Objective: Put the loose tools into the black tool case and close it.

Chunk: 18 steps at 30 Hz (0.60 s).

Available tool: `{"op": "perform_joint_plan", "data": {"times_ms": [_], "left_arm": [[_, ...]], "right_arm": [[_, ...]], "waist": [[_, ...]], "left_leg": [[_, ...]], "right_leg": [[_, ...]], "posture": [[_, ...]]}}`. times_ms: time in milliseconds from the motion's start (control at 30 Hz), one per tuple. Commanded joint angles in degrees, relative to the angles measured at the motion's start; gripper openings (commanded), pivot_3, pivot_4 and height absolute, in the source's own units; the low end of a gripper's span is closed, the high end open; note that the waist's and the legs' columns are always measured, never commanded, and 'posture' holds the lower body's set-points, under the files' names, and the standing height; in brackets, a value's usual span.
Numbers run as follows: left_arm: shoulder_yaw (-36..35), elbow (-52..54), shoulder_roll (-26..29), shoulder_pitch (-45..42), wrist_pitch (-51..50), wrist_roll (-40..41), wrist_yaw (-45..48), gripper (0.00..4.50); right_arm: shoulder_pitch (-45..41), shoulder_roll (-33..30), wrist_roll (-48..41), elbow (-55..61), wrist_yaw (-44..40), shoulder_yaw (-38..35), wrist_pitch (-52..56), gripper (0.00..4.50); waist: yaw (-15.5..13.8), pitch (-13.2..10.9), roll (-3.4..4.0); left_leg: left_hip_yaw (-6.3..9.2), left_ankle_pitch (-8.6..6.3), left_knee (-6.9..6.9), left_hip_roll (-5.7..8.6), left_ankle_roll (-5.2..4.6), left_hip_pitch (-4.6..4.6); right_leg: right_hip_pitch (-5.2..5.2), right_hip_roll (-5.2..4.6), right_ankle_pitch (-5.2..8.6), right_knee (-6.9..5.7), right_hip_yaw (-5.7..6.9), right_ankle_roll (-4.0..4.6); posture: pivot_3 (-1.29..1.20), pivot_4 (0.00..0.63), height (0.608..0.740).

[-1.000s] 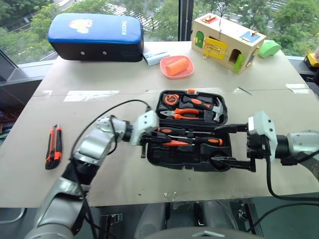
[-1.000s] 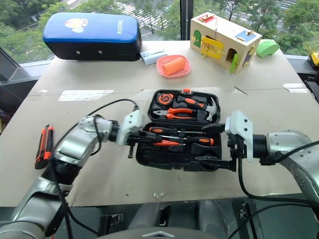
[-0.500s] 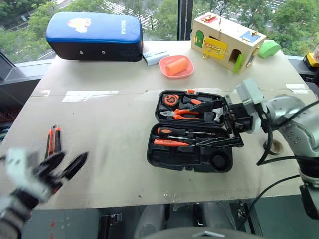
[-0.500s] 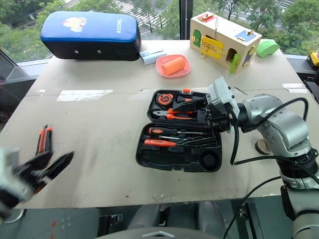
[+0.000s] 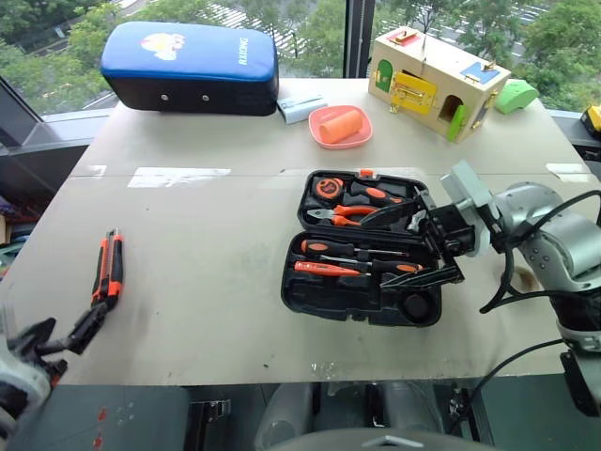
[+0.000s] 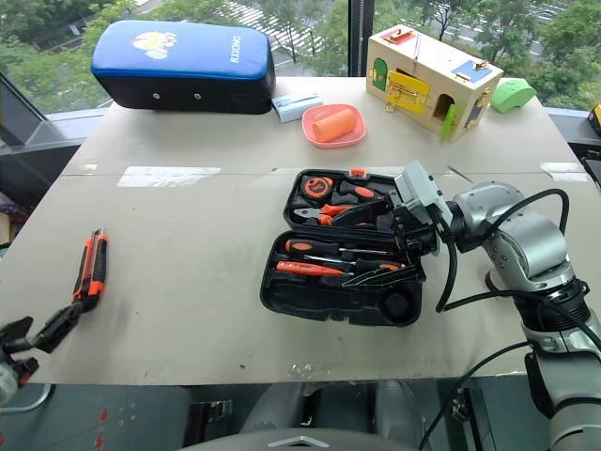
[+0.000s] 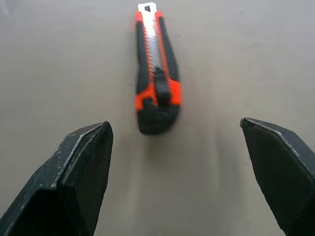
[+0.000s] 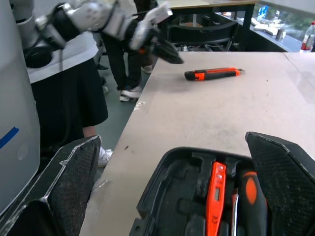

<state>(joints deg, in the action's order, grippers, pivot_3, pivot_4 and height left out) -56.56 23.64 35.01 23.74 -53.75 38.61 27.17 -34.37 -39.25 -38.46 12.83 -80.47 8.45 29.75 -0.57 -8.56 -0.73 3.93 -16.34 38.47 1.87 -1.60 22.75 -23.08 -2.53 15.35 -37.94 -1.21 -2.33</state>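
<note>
Worktop [image 5: 216, 263] of pale grey board carries everything. At its far edge lies a blue-topped black padded cushion [image 5: 191, 68], with a wooden latch box [image 5: 439, 72] further along to the right and an orange plate [image 5: 340, 126] holding an orange cylinder between them.

Near the middle sits the black tool case [image 5: 364, 247], lid laid flat open. The far half holds a hammer, pliers and a tape measure; the near half holds two screwdrivers with black-orange handles [image 5: 355, 251] and a slim orange tester screwdriver [image 5: 324, 269] in its recesses.

The right hand [image 5: 423, 240] hangs over the case's right side, its two black fingers spread wide and gripping nothing; the right wrist view looks between them across the case's near half.

The left hand [image 5: 58, 336] is at the worktop's near left corner, fingers released and spread, just short of the orange-black utility knife [image 5: 107, 269]. The knife lies flat on the bare worktop well left of the case, untouched, in line with the gap between those fingers in the left wrist view.
</note>
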Motion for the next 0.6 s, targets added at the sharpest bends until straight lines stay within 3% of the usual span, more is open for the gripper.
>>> {"op": "perform_joint_plan", "data": {"times_ms": [33, 133, 367, 467, 600], "left_arm": [[2.5, -6.6, 4.5, -4.2, -0.5, -2.7, -2.2, 4.43], [6.7, -12.6, 8.2, -9.6, -1.3, -4.6, -3.3, 4.43], [14.8, -23.6, 10.5, -17.7, -1.7, -6.9, -2.1, 4.43], [16.7, -27.2, 11.1, -19.5, -0.3, -8.2, -1.1, 3.67], [16.7, -29.0, 12.0, -21.0, 0.6, -8.8, -0.5, 1.9]], "right_arm": [[0.6, -0.5, -0.3, 3.4, 1.9, -2.2, -0.2, 4.5], [1.8, -0.5, -0.8, 5.6, 4.7, -3.0, 0.8, 4.5], [2.8, -1.3, -2.4, 9.2, 8.3, -4.2, 3.3, 4.5], [2.7, -1.4, -2.8, 9.8, 9.0, -4.4, 4.0, 4.5], [2.8, -2.0, -3.2, 10.5, 9.7, -4.8, 4.7, 4.5]], "waist": [[0.3, 0.0, -0.01], [0.3, 0.0, -0.02], [0.3, 0.0, -0.02], [0.1, 0.0, 0.11], [-0.4, 0.1, 0.27]], "left_leg": [[-0.04, 0.0, -0.03, 0.0, 0.0, 0.0], [-0.02, 0.04, -0.13, -0.03, 0.06, 0.02], [-0.07, 0.04, -0.15, 0.0, 0.07, 0.03], [-0.07, 0.05, -0.17, -0.01, 0.08, 0.01], [-0.07, 0.05, -0.17, 0.0, 0.08, 0.01]], "right_leg": [[-0.02, 0.0, 0.0, 0.01, -0.05, 0.0], [-0.09, 0.03, 0.0, 0.0, -0.02, 0.0], [-0.12, -0.01, 0.0, 0.01, -0.08, -0.01], [-0.13, -0.02, 0.0, -0.04, -0.08, 0.0], [-0.13, -0.05, 0.0, -0.05, -0.07, 0.0]], "posture": [[0.0, 0.15, 0.735], [0.0, 0.15, 0.735], [0.0, 0.15, 0.735], [0.0, 0.15, 0.735], [0.0, 0.15, 0.735]]}}
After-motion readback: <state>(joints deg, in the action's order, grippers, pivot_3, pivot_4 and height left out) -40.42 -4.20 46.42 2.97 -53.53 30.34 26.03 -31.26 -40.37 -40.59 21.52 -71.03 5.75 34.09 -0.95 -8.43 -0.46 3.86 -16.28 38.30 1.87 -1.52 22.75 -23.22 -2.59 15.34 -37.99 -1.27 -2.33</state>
